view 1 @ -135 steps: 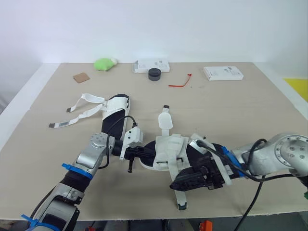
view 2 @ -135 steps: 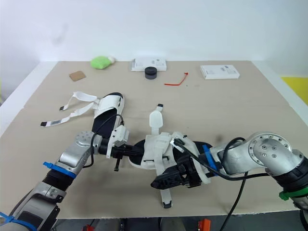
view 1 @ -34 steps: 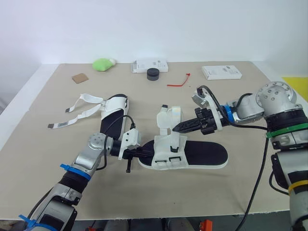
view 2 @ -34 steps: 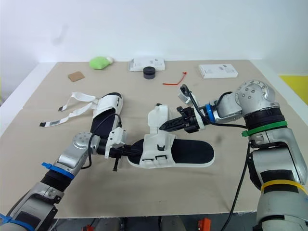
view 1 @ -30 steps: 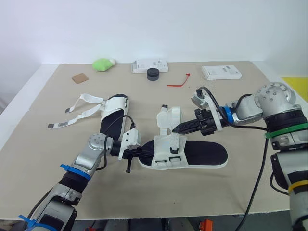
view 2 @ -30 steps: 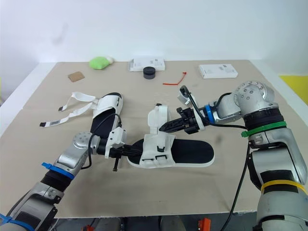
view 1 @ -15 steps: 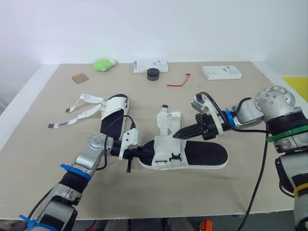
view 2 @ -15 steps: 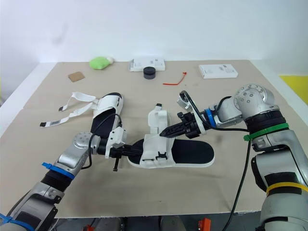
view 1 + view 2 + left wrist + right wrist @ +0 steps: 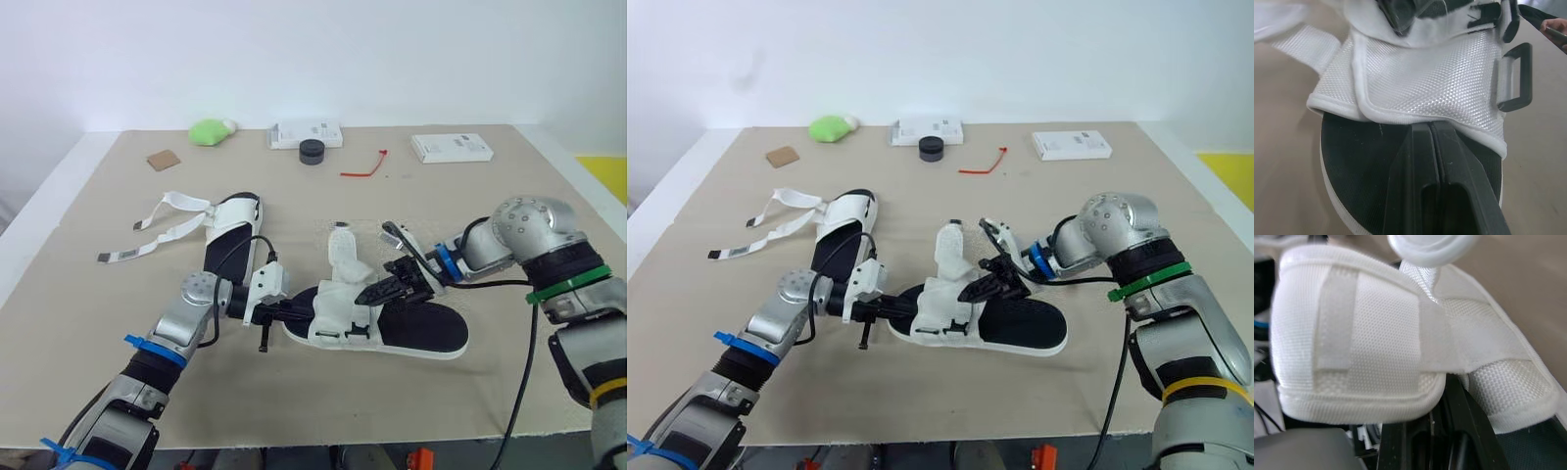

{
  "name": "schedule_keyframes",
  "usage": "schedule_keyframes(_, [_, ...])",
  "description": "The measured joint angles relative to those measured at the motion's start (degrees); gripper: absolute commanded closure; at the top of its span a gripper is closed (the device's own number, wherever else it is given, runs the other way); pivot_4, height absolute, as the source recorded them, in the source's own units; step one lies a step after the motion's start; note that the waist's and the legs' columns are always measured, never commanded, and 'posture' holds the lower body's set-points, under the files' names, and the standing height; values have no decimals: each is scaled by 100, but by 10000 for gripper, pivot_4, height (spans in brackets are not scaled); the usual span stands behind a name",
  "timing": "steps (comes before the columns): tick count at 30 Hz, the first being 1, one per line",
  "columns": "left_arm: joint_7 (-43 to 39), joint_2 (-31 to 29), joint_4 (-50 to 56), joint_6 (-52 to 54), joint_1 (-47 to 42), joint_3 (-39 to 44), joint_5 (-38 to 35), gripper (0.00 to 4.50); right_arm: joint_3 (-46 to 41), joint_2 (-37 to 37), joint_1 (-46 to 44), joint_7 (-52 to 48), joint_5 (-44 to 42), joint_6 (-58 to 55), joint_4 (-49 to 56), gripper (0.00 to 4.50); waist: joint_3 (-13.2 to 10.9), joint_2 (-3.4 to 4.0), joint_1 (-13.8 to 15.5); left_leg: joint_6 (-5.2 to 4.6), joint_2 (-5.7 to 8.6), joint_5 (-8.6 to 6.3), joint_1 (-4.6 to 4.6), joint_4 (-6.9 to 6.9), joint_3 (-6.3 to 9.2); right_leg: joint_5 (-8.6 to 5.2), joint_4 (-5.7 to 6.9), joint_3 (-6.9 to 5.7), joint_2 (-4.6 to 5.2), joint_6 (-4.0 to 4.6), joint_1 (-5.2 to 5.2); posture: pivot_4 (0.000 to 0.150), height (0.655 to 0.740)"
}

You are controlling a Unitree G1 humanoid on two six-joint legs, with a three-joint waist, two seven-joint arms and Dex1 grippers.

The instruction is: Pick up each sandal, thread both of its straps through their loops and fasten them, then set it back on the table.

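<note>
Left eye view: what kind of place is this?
Probably a robot test lab rather than a home: a beige-covered table against a bare white wall, with staged props laid out on it, namely white sandals, white boxes and a red tie.

We see a wide table (image 9: 509,211) with a matte beige top and a white edge running along its left and right sides, reaching back to a plain white wall (image 9: 313,59). Past the table's right edge we make out a patch of yellow floor (image 9: 609,176). The light is even and soft, with faint shadows on the table
</note>
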State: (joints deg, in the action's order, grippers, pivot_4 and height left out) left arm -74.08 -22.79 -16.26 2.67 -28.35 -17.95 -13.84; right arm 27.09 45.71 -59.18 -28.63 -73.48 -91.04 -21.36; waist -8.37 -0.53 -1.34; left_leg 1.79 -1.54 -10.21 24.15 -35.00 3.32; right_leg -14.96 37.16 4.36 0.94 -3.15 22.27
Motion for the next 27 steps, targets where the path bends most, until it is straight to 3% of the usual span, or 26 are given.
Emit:
schedule_keyframes(9, [93,-14,13,26,35,5,0,45000,5,-288,-362,-337,380,-109,-391,44393,16,6,-8,-1,-3,0,-8,-1,-1,-4,1,-1,-1,28,-1,1500,7400])
schedule_keyframes(20, [78,14,22,26,34,2,0,45000,832,206,-825,-433,-1430,-79,-532,44393,15,7,0,0,2,-1,-1,0,1,-12,1,0,3,24,0,1500,7400])
schedule_keyframes(27, [85,26,21,26,35,1,0,45000,897,181,-869,44,-1665,-86,-873,44393,15,8,1,0,3,-1,1,-1,0,-12,1,0,4,24,0,1500,7400])
